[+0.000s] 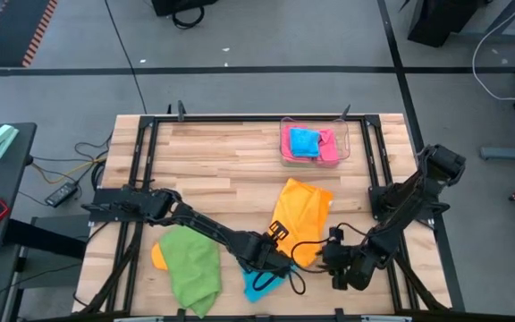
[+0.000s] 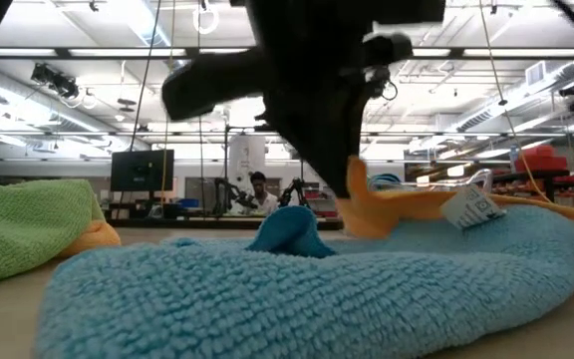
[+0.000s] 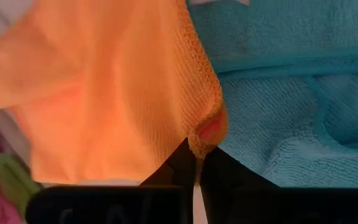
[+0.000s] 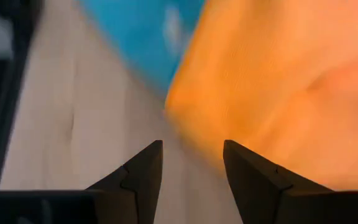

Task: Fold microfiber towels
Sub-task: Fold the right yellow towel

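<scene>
At table's near edge: left gripper [image 3: 196, 163] pinches orange towel [image 3: 117, 93] corner.

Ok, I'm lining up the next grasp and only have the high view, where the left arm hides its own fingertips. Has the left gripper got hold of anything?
Observer: Yes. The left gripper is shut on a corner of the orange towel.
Operator: And the right gripper?
Observer: The right gripper is open, holding nothing, just short of that towel's edge.
Operator: What's under the pinched corner?
Observer: The sky blue towel, lying on the table.
</scene>
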Robot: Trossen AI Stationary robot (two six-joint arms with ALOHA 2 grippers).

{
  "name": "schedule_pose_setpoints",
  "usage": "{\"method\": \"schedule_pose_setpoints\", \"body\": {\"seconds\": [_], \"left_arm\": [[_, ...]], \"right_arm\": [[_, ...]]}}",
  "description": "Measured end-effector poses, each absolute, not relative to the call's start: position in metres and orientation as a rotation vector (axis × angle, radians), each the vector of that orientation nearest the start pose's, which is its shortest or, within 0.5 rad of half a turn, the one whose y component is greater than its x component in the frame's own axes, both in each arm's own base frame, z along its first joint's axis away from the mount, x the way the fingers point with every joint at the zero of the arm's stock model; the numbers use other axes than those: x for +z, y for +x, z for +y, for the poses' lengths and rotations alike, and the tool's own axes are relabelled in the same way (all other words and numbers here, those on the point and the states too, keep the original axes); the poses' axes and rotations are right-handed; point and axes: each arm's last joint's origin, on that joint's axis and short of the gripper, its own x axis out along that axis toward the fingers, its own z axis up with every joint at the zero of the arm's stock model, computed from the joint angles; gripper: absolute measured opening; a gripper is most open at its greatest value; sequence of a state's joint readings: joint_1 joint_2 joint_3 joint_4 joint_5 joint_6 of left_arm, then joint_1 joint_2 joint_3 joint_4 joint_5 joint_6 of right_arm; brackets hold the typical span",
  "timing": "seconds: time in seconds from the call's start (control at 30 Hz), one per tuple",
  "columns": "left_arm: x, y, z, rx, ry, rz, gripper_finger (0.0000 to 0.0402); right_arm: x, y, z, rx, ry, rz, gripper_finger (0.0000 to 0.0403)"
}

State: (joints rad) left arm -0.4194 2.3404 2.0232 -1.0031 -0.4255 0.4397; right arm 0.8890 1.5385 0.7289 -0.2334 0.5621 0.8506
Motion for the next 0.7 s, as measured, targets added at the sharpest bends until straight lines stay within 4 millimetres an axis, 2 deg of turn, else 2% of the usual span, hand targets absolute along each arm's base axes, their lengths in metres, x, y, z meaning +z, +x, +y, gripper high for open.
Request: {"method": "schedule_pose_setpoints", "body": {"seconds": [0.1, 0.17, 0.4, 0.57, 0.7], "left_arm": [[0.187, 0.441, -0.184, -0.281, 0.914, 1.195, 0.0009], [0.187, 0.441, -0.185, -0.295, 0.9, 1.198, 0.0008], [0.186, 0.433, -0.192, -0.294, 0.884, 1.231, 0.0031], [0.186, 0.43, -0.2, -0.354, 0.831, 1.234, 0.0013], [0.186, 0.43, -0.199, -0.33, 0.78, 1.239, 0.0009]], "right_arm": [[0.166, 0.185, 0.191, -0.149, 0.028, 0.675, 0.0178], [0.168, 0.191, 0.181, -0.198, -0.035, 0.653, 0.0178], [0.151, 0.212, 0.133, -0.397, -0.06, 0.708, 0.0178], [0.143, 0.224, 0.097, -0.534, -0.052, 0.747, 0.0178], [0.135, 0.23, 0.075, -0.541, -0.005, 0.845, 0.0178]]}}
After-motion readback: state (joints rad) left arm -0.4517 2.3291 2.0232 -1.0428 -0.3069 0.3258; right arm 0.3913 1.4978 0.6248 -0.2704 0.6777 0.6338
